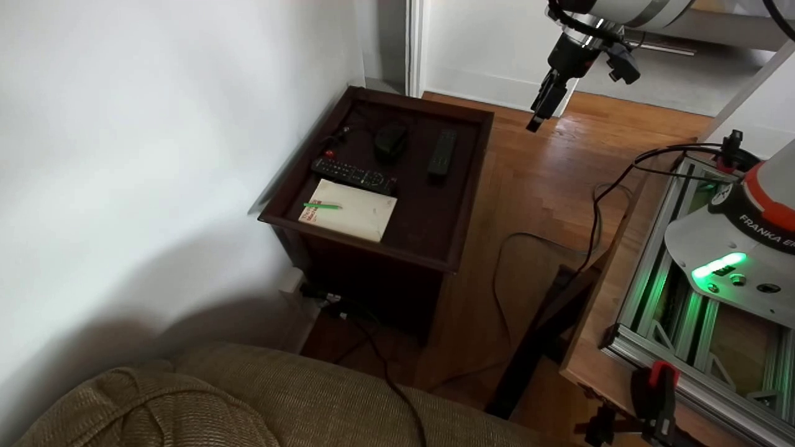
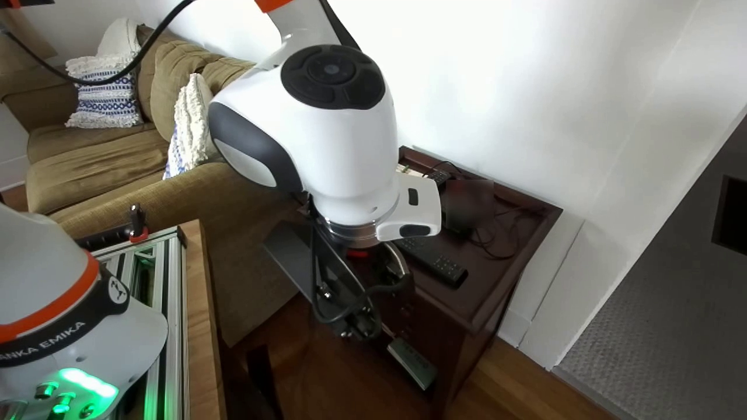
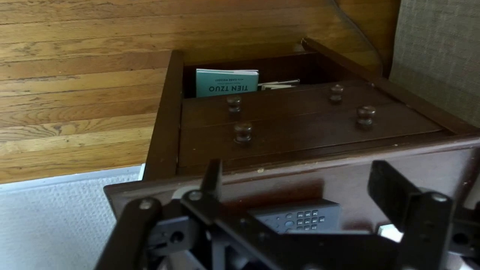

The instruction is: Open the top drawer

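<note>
I am holding my black two-fingered end effector (image 3: 298, 180) with its jaws spread apart and nothing between them, off to the side of the square dark-wood worktop (image 1: 428, 217) and apart from it. The top drawer (image 3: 300, 133), a shallow dark reddish-brown wooden front, is sitting just under the worktop's rim (image 3: 285, 167) and is looking fully closed. I am judging the reach to be the step in hand. I am choosing between one round-headed brown wooden knob (image 3: 243, 131) and its twin (image 3: 365, 113), both nearer the rim, and am ignoring the matching pair on the lower brown wooden panel (image 3: 285, 104). I am planning to dip below the rim, centre a knob and close squarely on its neck; then to pull straight and slowly, since one-sided tugging may jam the drawer.
</note>
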{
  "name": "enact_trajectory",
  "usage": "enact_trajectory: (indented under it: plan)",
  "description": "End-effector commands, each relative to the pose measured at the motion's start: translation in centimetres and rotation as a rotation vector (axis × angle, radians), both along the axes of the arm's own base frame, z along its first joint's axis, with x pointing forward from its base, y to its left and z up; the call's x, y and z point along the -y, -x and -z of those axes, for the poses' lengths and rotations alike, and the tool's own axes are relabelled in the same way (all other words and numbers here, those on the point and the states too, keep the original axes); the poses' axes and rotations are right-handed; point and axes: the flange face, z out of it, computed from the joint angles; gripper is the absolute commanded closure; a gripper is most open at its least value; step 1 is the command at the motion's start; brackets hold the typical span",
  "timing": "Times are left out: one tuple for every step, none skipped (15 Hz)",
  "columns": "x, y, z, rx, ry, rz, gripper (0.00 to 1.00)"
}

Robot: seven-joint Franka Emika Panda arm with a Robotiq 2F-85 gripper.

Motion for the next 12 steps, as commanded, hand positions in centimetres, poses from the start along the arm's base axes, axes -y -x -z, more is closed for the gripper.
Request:
enact_trajectory:
  plan:
    - [-1.1,0.5,1.8,0.010,0.052,0.018,0.00]
    - [-1.4,0.7,2.3,0.009,0.067,0.023,0.00]
    - [-1.5,1.1,2.9,0.006,0.078,0.034,0.00]
    - [-1.7,1.5,3.3,0.004,0.080,0.039,0.00]
    - [-1.8,2.0,3.8,0.001,0.086,0.047,0.00]
    - [-1.9,2.5,4.2,-0.003,0.083,0.053,0.00]
    - [-2.0,3.0,4.6,-0.002,0.078,0.059,0.00]
    - [-2.1,3.5,4.8,0.002,0.064,0.072,0.00]
    - [-2.3,4.1,5.1,0.010,0.048,0.087,0.00]
    - [-2.6,4.5,5.3,0.020,0.028,0.103,0.00]
    - [-2.8,5.0,5.5,0.029,0.020,0.125,0.00]
    - [-3.0,5.4,5.6,0.038,0.011,0.146,0.00]
